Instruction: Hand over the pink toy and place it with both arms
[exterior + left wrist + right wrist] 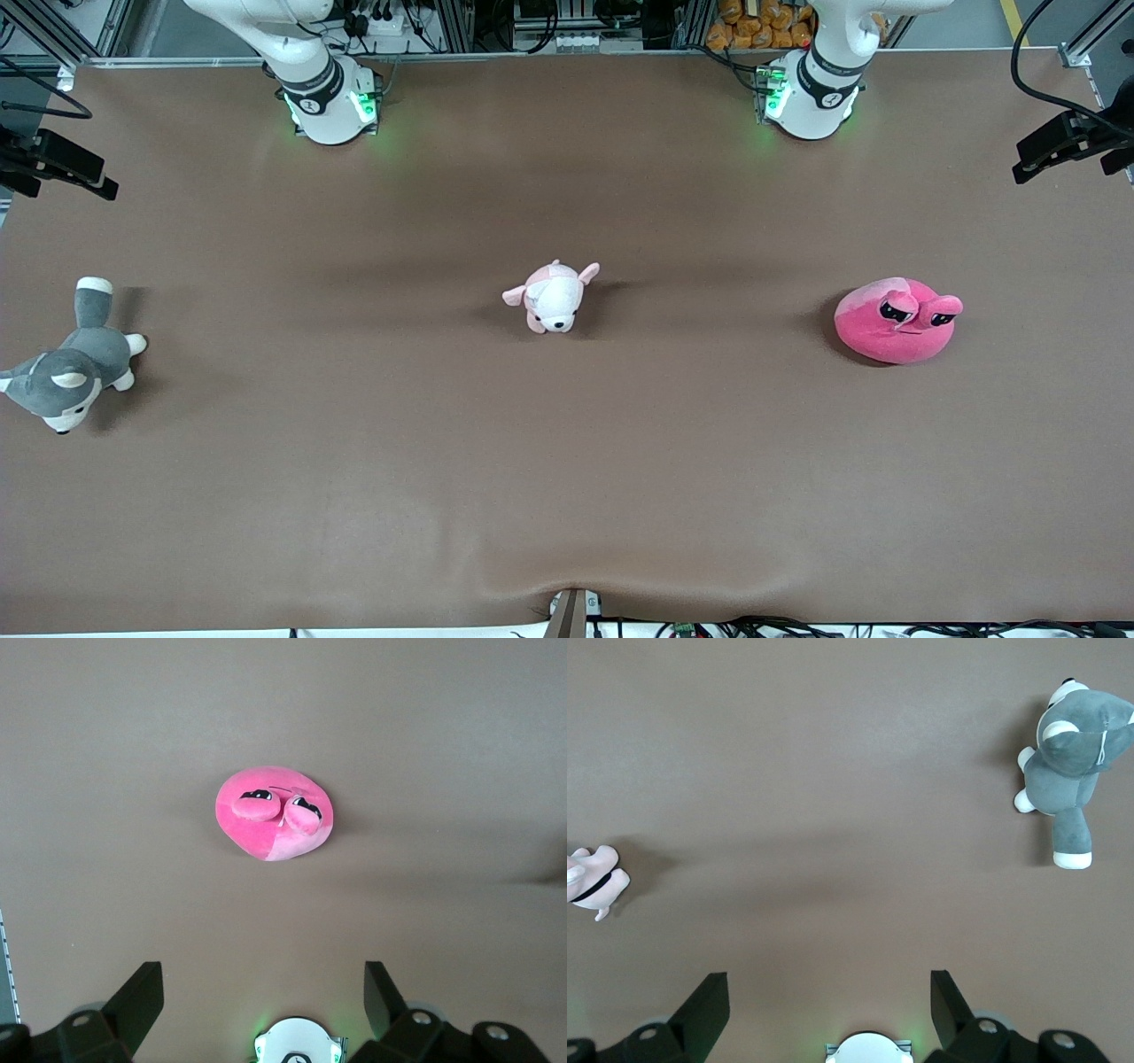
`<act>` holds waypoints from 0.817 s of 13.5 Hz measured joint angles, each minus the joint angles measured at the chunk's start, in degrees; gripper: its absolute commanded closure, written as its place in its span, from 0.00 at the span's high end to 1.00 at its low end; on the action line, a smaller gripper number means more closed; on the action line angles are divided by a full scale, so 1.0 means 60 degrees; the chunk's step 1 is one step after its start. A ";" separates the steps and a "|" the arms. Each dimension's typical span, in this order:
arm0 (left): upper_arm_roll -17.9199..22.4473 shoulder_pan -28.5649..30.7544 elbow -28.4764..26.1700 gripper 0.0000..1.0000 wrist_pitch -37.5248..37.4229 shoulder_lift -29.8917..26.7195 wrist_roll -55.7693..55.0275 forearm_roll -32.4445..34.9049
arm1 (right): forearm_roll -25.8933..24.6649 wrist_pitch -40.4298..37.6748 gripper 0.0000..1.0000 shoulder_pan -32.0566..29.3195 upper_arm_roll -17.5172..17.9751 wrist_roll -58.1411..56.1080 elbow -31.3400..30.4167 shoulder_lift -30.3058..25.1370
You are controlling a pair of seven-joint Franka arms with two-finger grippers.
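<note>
The hot-pink blob plush with two bulging black eyes lies on the brown table toward the left arm's end. It also shows in the left wrist view. My left gripper is open and empty, high above the table near its own base, well apart from the toy. My right gripper is open and empty, high above the table near its own base. Both grippers show in the front view; the two arm bases show there too.
A pale pink-and-white puppy plush lies mid-table; part of it shows in the right wrist view. A grey-and-white husky plush lies at the right arm's end, also in the right wrist view. The black grippers hang above the table's ends.
</note>
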 measured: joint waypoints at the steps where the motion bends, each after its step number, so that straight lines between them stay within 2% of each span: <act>1: 0.0001 0.0001 0.0000 1.00 0.0000 0.0000 -0.0024 0.0000 | 0.0000 0.0000 1.00 0.0000 0.0000 0.0000 0.0000 0.0000; 7: 0.0009 0.0021 0.0001 1.00 0.0003 0.0027 -0.0090 0.0028 | 0.0000 -0.0001 1.00 -0.0001 0.0000 0.0000 0.0000 0.0000; 11: 0.0016 0.0266 -0.0004 1.00 0.0025 0.0114 -0.1157 0.0033 | 0.0000 -0.0001 1.00 -0.0003 -0.0002 0.0000 0.0000 0.0000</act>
